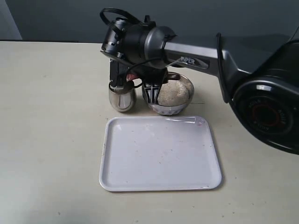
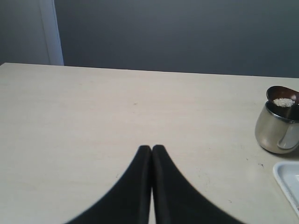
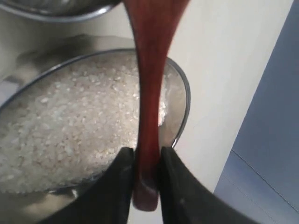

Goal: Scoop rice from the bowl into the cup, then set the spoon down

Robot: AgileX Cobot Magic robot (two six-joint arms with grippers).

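Note:
The steel cup (image 1: 121, 97) stands left of the steel bowl (image 1: 186, 101), which is heaped with white rice (image 1: 175, 91). My right arm reaches over both from the right. My right gripper (image 3: 147, 156) is shut on the end of the reddish-brown spoon handle (image 3: 150, 84), above the bowl (image 3: 180, 79) and its rice (image 3: 70, 135). In the left wrist view the spoon's oval end (image 2: 282, 96) sits at the cup's (image 2: 273, 133) mouth with a little rice (image 2: 283, 102) on it. My left gripper (image 2: 152, 148) is shut and holds nothing, well above bare table away from the cup.
A white tray (image 1: 159, 177) lies in front of the cup and bowl, close to them; its corner (image 2: 289, 182) shows in the left wrist view. The beige table runs back to a dark wall.

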